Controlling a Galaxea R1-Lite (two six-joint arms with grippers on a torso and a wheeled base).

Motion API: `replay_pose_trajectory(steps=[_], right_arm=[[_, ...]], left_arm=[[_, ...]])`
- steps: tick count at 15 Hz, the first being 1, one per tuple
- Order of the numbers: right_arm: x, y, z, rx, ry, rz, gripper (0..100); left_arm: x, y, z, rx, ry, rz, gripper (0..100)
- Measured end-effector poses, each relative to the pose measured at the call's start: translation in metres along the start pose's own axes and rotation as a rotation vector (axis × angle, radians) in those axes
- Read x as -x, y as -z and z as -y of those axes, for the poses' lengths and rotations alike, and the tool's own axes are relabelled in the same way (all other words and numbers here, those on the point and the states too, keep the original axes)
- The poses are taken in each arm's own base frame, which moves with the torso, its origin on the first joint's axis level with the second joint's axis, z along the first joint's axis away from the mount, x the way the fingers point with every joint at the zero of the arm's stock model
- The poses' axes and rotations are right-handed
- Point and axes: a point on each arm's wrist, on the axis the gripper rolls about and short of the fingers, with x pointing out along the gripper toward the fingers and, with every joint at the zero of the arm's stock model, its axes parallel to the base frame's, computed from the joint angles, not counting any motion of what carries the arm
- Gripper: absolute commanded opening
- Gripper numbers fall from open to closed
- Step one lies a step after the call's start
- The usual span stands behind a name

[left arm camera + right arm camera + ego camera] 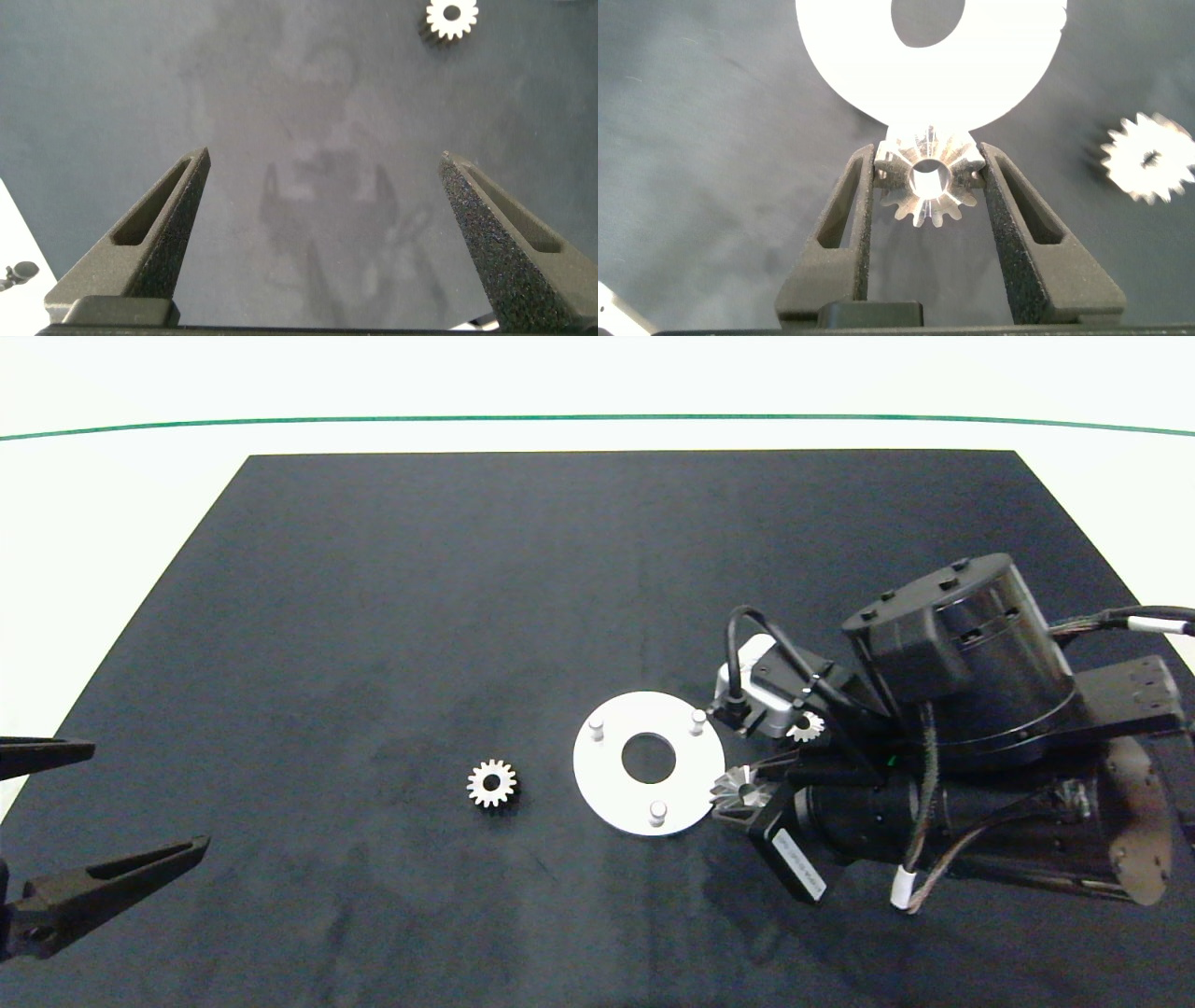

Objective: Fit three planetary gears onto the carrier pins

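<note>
A white disc [607, 777] lies mid-mat with its three carrier pins standing bare: one at the far left [597, 729], one at the far right [697, 720], one at the near side [658, 813]. My right gripper [735, 793] is at the disc's right edge, shut on a silver planetary gear [927, 183] held just off the disc's rim [840, 47]. A second gear [491, 784] lies flat on the mat left of the disc. A third gear [804, 726] rests on the mat under the right arm, also visible in the right wrist view [1148, 159]. My left gripper [149, 795] is open and holds nothing at the mat's near-left corner.
A dark mat [373, 616] covers the white table. The bulky right arm [971, 728] hangs over the mat's right side. The left wrist view shows bare mat between the left gripper's fingers [159, 215], with the left-hand gear [452, 17] further out.
</note>
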Motion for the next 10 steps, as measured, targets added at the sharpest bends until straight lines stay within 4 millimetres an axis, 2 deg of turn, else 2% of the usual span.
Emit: replay_pose_trajectory(steps=[4, 10], right_arm=[[-0.016, -0.014, -0.02, 0.041, -0.042, 0.002, 4], [-0.027, -0.017, -0.023, 0.045, -0.044, -0.008, 4]], left_arm=[[0.006, -0.001, 0.0, -0.004, -0.01, 0.023, 100], [0.007, 0.0, 0.0, -0.01, -0.028, 0.018, 100]])
